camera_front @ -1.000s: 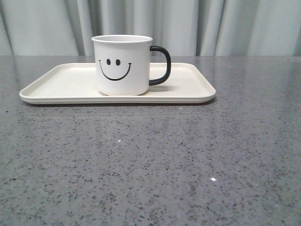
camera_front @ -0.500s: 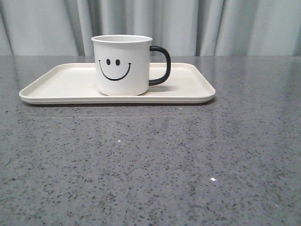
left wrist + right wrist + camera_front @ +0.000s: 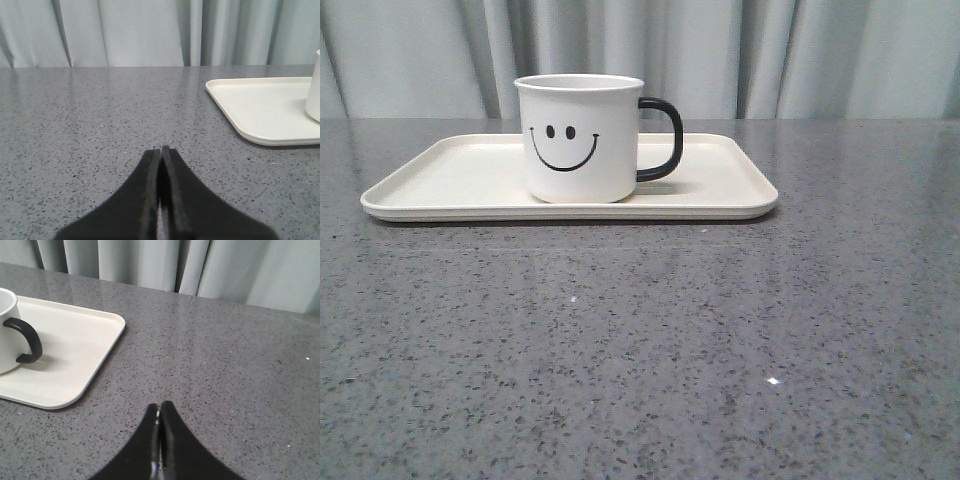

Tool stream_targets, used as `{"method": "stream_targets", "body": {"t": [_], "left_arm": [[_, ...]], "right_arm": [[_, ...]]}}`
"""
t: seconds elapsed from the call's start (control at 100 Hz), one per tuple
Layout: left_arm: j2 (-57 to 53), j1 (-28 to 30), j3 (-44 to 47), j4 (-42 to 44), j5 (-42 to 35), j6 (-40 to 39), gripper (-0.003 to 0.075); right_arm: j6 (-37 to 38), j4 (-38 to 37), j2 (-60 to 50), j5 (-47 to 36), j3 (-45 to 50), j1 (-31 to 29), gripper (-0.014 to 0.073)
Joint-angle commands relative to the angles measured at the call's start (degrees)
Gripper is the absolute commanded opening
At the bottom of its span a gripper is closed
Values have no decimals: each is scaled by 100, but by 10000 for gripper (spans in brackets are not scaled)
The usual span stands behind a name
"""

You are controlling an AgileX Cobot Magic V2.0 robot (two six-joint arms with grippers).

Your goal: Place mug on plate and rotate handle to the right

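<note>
Over the grey surface [image 3: 640, 340], the left claw [image 3: 160, 152] and the right claw [image 3: 159, 410] are both pressed closed and hold nothing. Each sits off to one side of the plate [image 3: 450, 175], not touching it. On the plate stands the mug [image 3: 580, 140], upright, maybe a bit left of the middle. Its handle [image 3: 665, 140] points right.

left gripper [image 3: 161, 150] fingers pressed together, right gripper [image 3: 159, 405] likewise closed, both empty
</note>
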Motion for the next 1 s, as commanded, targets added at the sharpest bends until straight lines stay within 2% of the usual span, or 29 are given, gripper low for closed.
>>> {"method": "stream_targets", "body": {"t": [0.0,0.13,0.29,0.36,0.51,0.58,0.99], "left_arm": [[-174,10,69,5,-508,-9,-20],[-174,10,69,5,-508,-9,-20],[-174,10,69,5,-508,-9,-20],[-174,10,69,5,-508,-9,-20],[-174,10,69,5,-508,-9,-20],[-174,10,69,5,-508,-9,-20],[-174,10,69,5,-508,-9,-20]], "right_arm": [[-17,35,-11,-412,-135,-33,-65],[-17,11,-14,-412,-135,-33,-65],[157,-441,-22,-493,-107,-21,-65],[645,-917,-46,-560,-26,-21,-65],[2271,-2356,-499,-1019,452,-21,-65],[2725,-2734,-828,-1257,755,-21,-65],[2861,-2846,-2464,-1459,2349,-21,-65]]}}
